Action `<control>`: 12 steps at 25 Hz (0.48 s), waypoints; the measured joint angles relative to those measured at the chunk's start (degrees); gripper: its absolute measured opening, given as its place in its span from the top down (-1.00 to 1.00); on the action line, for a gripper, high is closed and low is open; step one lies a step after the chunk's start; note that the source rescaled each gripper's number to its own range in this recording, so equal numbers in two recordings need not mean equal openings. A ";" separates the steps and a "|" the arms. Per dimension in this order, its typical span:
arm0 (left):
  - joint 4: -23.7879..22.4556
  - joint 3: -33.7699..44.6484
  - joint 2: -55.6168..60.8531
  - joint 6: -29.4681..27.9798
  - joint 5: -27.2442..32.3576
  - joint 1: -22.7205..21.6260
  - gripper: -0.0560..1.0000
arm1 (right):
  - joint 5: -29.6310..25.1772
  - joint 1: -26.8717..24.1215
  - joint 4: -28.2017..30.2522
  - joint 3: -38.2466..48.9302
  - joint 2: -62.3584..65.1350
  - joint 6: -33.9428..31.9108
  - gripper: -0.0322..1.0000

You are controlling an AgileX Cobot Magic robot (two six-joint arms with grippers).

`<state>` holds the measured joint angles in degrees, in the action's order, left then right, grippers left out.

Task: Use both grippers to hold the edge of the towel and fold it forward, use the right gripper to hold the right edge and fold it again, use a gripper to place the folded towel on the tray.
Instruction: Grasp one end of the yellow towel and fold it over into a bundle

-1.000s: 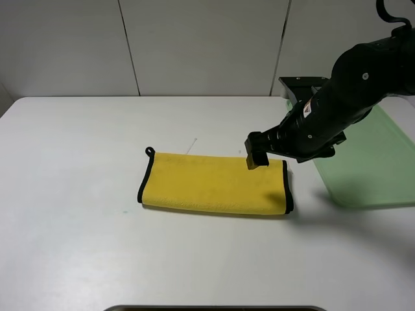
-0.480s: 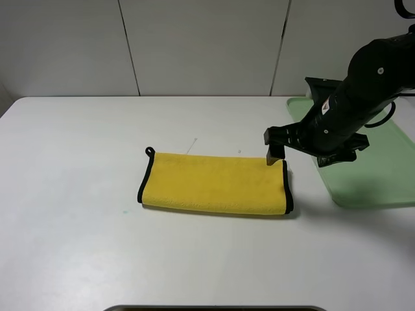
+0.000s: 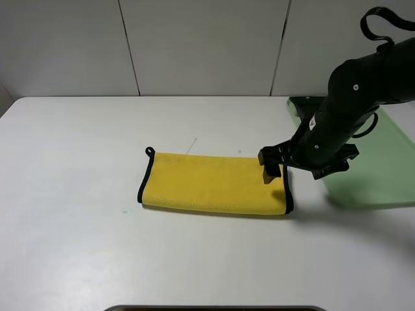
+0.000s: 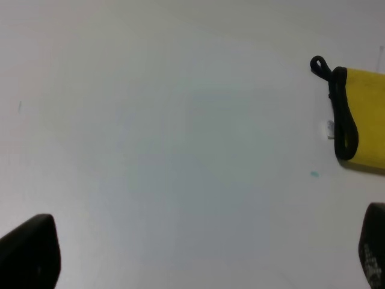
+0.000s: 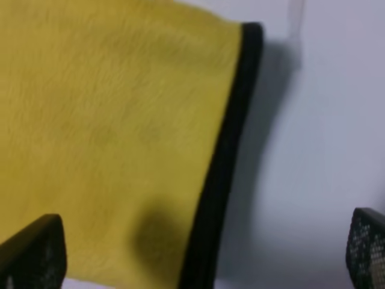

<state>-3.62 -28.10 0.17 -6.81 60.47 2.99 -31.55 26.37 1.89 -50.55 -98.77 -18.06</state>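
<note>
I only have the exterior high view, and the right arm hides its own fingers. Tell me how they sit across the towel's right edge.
Observer: In the right wrist view the right gripper has its fingers wide apart. One is over the yellow towel, the other over bare table, and the black bound edge runs between them. They do not touch the cloth.
Operator: Now report the left gripper; it is outside my view.
Observer: The left gripper is open over bare table with nothing between its fingers. Its camera catches only the towel's end with the corner loop, apart from both fingers.
</note>
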 joint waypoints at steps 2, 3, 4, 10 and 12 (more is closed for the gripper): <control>0.00 0.00 0.00 0.00 0.00 0.00 -1.00 | 0.27 0.00 0.07 0.00 -0.98 0.00 -1.00; 0.00 0.00 0.00 0.00 0.00 0.00 -1.00 | 0.39 0.00 0.19 0.00 -1.60 0.00 -1.00; 0.00 0.00 0.00 0.00 0.00 0.00 -1.00 | 0.66 0.00 0.24 0.00 -2.47 0.00 -1.00; 0.00 0.00 0.00 0.00 0.00 0.00 -1.00 | 3.12 0.00 0.96 -0.05 -7.71 -0.80 -1.00; 0.00 0.00 0.00 0.00 0.00 0.00 -1.00 | 4.01 0.00 1.56 -0.05 -9.07 -1.70 -1.00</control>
<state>-3.62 -28.10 0.17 -6.81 60.47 2.99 -27.55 26.37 3.45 -50.60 -107.84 -19.76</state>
